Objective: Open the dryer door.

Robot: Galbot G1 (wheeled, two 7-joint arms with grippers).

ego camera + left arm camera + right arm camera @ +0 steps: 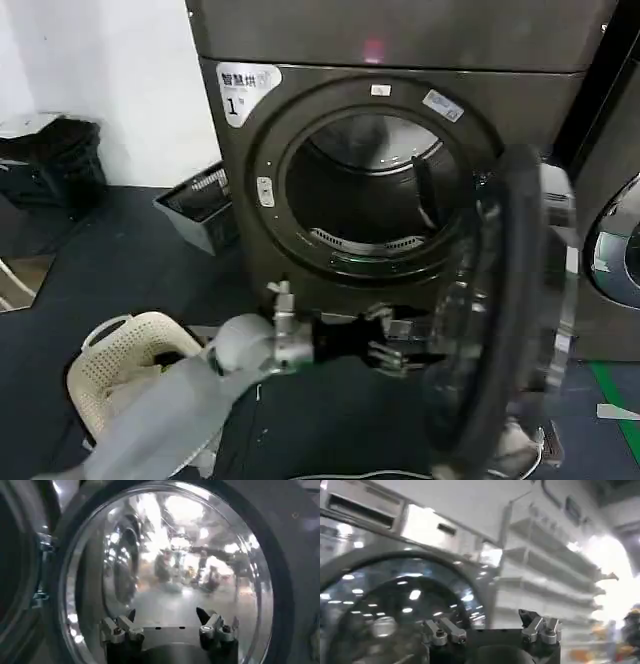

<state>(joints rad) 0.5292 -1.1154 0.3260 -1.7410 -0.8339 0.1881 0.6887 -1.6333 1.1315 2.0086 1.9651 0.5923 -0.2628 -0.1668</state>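
We saw the chrome-ringed round glass dryer door (510, 320) swung open off the dark grey dryer (400, 40); left claw (395, 340) spread wide, empty, beside its inner glass; right claw (492, 628) wide too.

Large round chrome-ringed dryer door with tinted glass (500, 320): swung open on the right-side hinge, seen nearly edge-on. Dark grey-brown metal front-loading dryer (400, 40): drum opening exposed, white corner sticker reads "1".

right hand (490, 625) fingers spread, dryer door (395, 605) near
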